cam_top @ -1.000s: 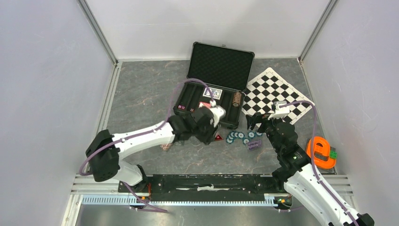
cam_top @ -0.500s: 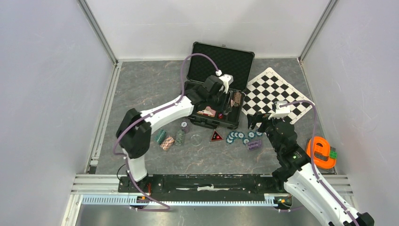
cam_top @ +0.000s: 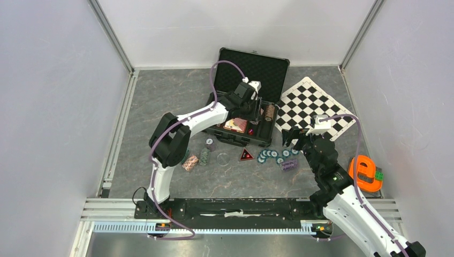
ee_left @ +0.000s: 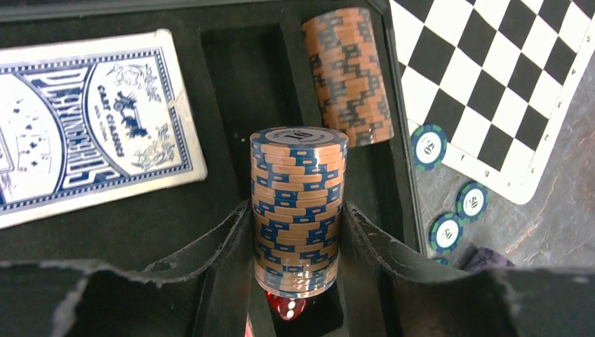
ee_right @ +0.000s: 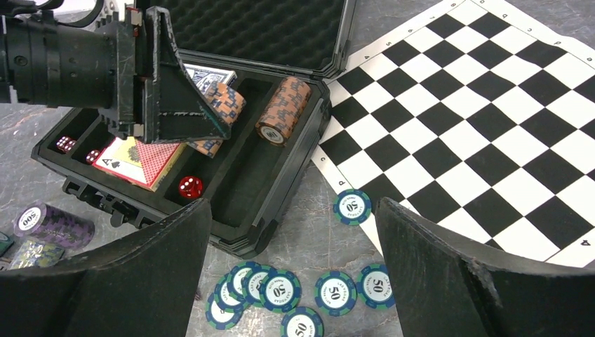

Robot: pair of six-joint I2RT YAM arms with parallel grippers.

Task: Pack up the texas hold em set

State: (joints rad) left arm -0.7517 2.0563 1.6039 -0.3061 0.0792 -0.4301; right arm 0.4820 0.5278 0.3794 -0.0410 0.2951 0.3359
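While left gripper (ee_left: 298,226) clamps brown chip stack (ee_left: 298,182), open case (ee_right: 266,28) holds: one lying brown stack (ee_right: 283,110), blue deck (ee_left: 84,119), red deck (ee_right: 144,160), three dice (ee_right: 189,187); right gripper (ee_right: 291,210) wide.

Left claw (cam_top: 250,107) has swung off the near edge of the case (cam_top: 251,67) and now hangs out over its right-hand slots, with the brown chip stack (ee_left: 298,210) clamped upright between the jaws. With the arm lifted away, the loose chip stacks (cam_top: 195,158) on the table near-left of the case are uncovered.

Brown-and-blue striped chips (ee_left: 298,210), blue-patterned deck (ee_left: 91,119), black-and-white chequered mat (ee_left: 491,91), black case (cam_top: 251,67)
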